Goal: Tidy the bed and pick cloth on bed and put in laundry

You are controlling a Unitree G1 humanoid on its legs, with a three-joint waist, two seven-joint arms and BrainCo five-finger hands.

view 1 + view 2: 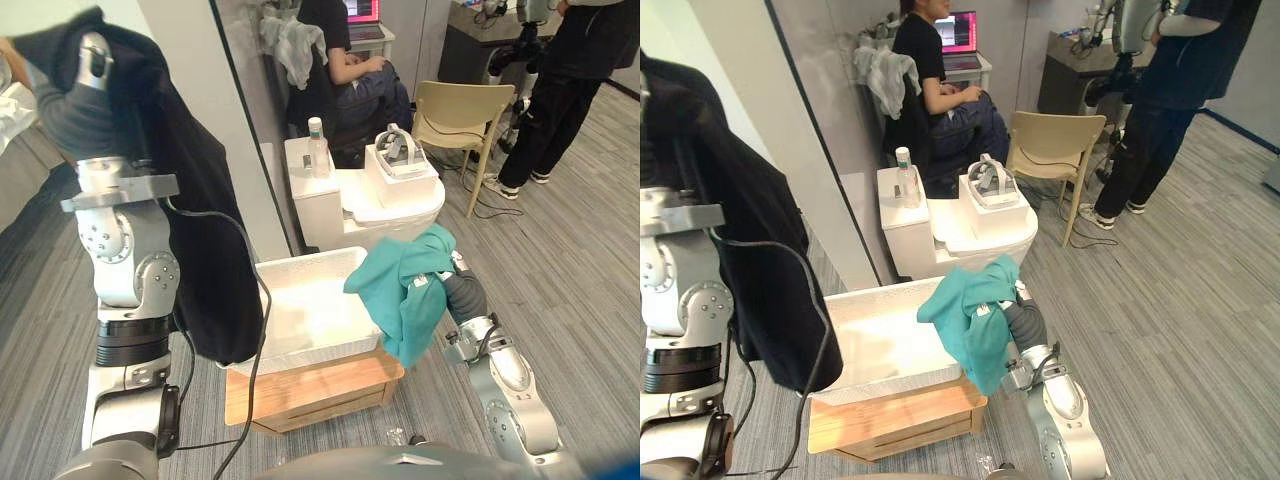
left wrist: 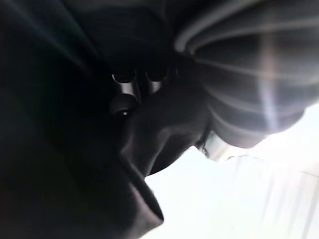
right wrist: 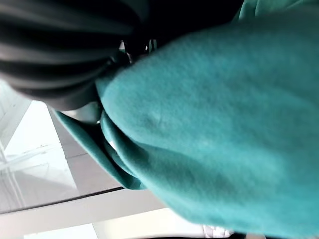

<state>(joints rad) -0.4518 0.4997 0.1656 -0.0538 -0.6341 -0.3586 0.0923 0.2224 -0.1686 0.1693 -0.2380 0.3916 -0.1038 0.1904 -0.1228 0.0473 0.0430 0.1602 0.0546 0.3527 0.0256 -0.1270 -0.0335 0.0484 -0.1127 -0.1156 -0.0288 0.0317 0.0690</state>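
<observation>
A black cloth (image 1: 200,250) is draped over my raised left arm and hangs down to the left of the white laundry basket (image 1: 300,265). In the left wrist view my left hand (image 2: 124,84) has its fingers and thumb curled into the black cloth (image 2: 164,124). My right hand (image 1: 462,294) is at the basket's right rim, shut on a teal cloth (image 1: 405,290) that covers most of it and hangs over the rim. The teal cloth (image 3: 214,124) is bunched against the right hand's cover (image 3: 60,59). The basket stands on a low wooden crate (image 1: 310,392).
Behind the basket is a white toilet (image 1: 395,210) with a bottle (image 1: 317,145) and a headset (image 1: 400,150) on it. Further back are a beige chair (image 1: 465,115), a seated person (image 1: 350,70) and a standing person (image 1: 565,80). A white partition (image 1: 215,120) rises left of the basket.
</observation>
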